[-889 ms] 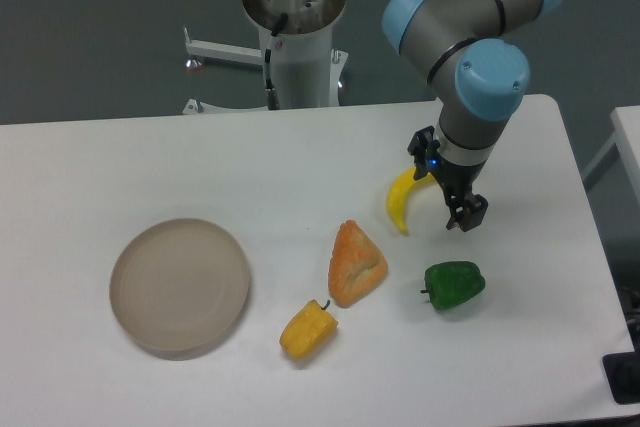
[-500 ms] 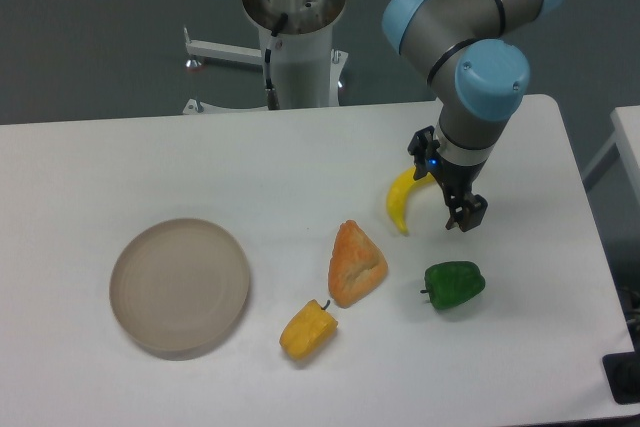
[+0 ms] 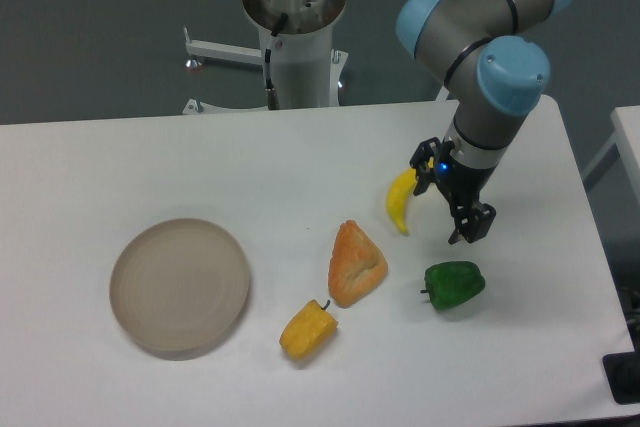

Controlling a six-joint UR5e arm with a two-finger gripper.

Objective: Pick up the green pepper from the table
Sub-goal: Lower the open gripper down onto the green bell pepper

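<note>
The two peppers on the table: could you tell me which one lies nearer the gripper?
The green pepper, just below the gripper near the table's right side. The yellow pepper lies farther left, beyond the orange wedge.

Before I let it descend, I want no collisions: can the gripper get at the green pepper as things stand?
Probably yes. The gripper hangs just above and behind the green pepper, nothing lies between them, and the banana and orange wedge sit apart to the side.
</note>
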